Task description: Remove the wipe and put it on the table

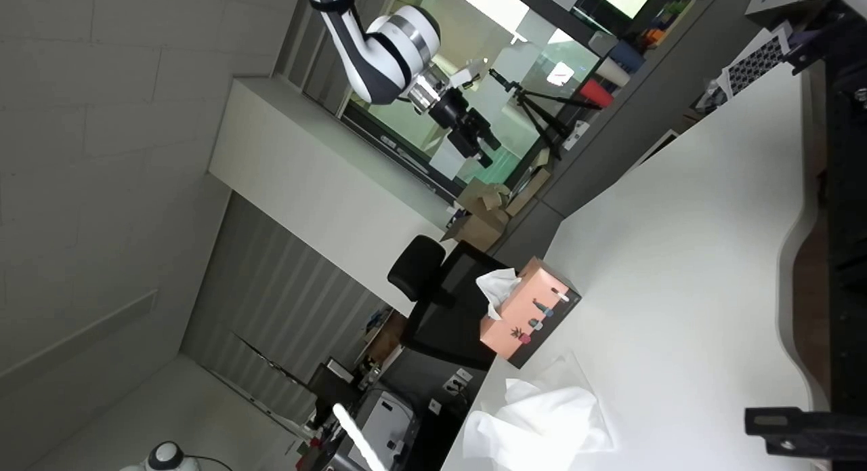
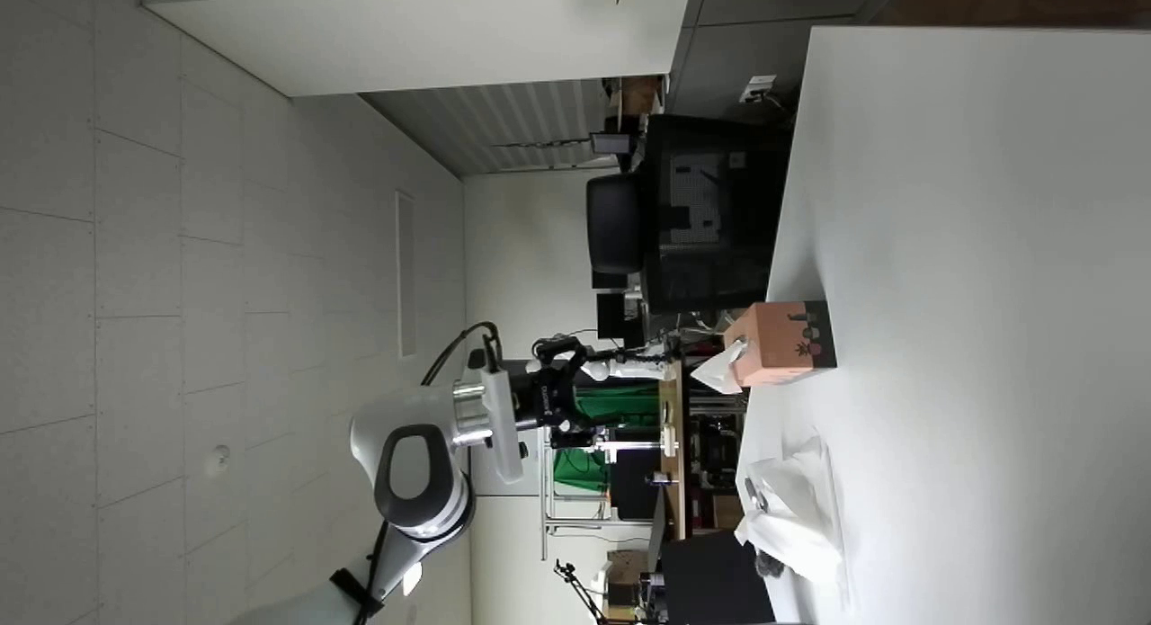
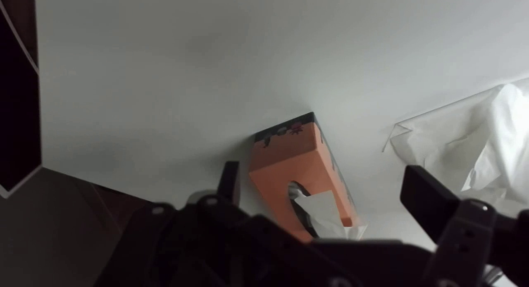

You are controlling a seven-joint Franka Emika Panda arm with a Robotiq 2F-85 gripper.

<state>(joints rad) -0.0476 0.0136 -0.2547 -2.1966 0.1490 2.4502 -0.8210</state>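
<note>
Can see the gripper (image 3: pixel 320 171) higher than the salmon-pink tissue box (image 1: pixel 528 313) and well apart from it — with jaws set wide. Can make out a white wipe (image 1: pixel 499 289) poking loosely from the top of the tissue box, and a second, crumpled white wipe (image 1: pixel 542 427) near the tissue box, on the table (image 1: pixel 691 268). Cannot say which to call the task's own — only partly see the crumpled white wipe in the wrist view, cut off.

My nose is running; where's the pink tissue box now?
In the wrist view, the pink tissue box stands on the table, below and right of centre; both exterior views show it near the table's edge, a black chair beyond.
</note>
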